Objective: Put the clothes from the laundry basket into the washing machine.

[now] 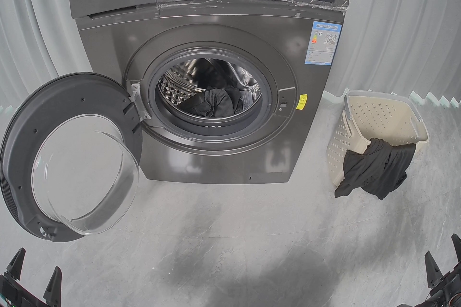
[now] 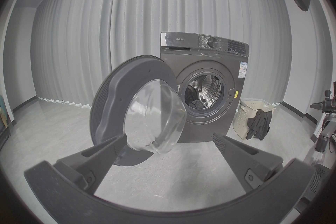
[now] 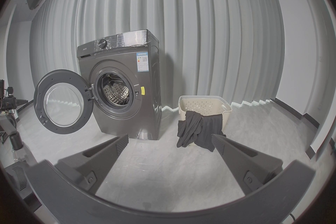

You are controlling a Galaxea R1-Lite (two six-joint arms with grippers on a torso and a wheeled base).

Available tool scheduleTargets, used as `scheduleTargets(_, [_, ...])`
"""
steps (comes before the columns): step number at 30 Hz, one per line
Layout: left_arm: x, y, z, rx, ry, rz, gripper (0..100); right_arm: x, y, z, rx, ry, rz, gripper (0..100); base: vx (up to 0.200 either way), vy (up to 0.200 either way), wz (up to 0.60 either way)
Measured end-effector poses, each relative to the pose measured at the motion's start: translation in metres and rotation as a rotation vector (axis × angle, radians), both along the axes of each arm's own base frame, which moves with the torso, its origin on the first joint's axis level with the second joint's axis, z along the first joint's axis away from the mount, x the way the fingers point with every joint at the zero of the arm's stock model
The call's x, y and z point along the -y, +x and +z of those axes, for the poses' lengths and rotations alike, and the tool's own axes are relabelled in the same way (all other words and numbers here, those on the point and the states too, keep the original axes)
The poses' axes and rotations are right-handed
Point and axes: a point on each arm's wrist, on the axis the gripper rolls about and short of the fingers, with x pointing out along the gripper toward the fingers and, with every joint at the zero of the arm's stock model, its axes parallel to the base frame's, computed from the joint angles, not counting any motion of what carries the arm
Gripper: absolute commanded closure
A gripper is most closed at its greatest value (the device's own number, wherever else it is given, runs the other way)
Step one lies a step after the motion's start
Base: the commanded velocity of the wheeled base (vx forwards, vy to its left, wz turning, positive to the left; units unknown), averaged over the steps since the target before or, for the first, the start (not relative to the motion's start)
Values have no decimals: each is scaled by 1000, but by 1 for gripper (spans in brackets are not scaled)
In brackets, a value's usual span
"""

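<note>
The grey washing machine (image 1: 206, 63) stands ahead with its round door (image 1: 72, 154) swung wide open to the left. Dark clothes (image 1: 216, 101) lie inside the drum. To the machine's right sits the cream laundry basket (image 1: 384, 116), and a dark garment (image 1: 377, 166) hangs over its front rim. My left gripper (image 1: 33, 269) is low at the near left, open and holding nothing. My right gripper (image 1: 444, 260) is low at the near right, open too, well short of the basket. The wrist views show the machine (image 2: 204, 88), the basket (image 3: 204, 105) and the garment (image 3: 199, 126) from farther back.
Bare grey floor (image 1: 240, 236) stretches between me and the machine. Pleated grey curtains (image 3: 210, 25) run behind everything. The open door juts out into the left side of the floor space. Equipment on a stand (image 2: 327, 119) sits off to one side.
</note>
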Motion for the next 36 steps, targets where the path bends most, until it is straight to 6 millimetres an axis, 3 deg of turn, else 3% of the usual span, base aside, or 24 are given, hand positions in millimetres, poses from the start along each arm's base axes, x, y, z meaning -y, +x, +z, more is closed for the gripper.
scheduleTargets(29, [0,0,0,-1,-12,2,0,0,0,0,-1,0,0,0,0,-200,0])
scheduleTargets(36, [0,0,0,-2,-14,2,0,0,0,0,-1,0,0,0,0,0,0])
